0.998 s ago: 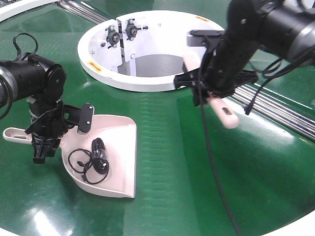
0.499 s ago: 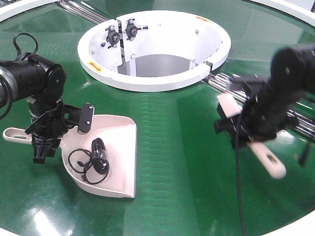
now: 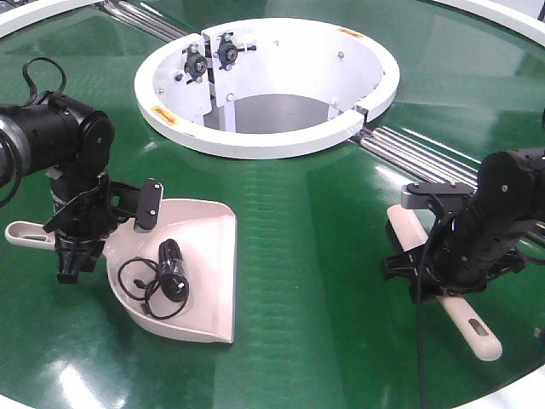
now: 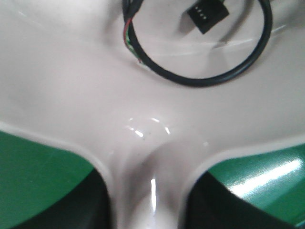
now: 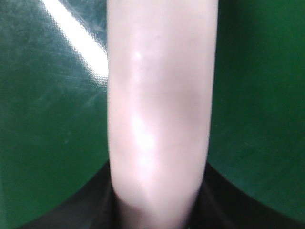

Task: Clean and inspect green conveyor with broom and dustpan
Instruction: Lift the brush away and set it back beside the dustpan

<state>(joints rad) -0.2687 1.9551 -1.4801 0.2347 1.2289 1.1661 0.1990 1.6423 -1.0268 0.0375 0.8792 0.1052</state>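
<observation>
The right gripper (image 3: 449, 274) is clamped across the middle of the broom (image 3: 407, 230), low over the green conveyor (image 3: 315, 256); whether the brush touches the belt cannot be told. The broom's long axis runs diagonally, its head toward the white hub (image 3: 255, 141) and the rails (image 3: 417, 158), its slotted handle end toward the belt's near edge. From there the dustpan (image 3: 204, 256) lies well apart on the robot's left, resting on the belt with its wide mouth facing the broom. The left gripper (image 3: 75, 247) grips its handle, so any sweep would likely run leftward across the open belt between them. A black cable (image 3: 162, 281) already lies coiled in the scoop. The front view alone gives this layout. The left wrist view shows the neck of the dustpan (image 4: 95, 86) pinched between dark fingers (image 4: 71, 205) and part of the cable (image 4: 209, 71). The right wrist view shows only the broom (image 5: 159, 119) shaft over green; its bristles show only in the front view.
</observation>
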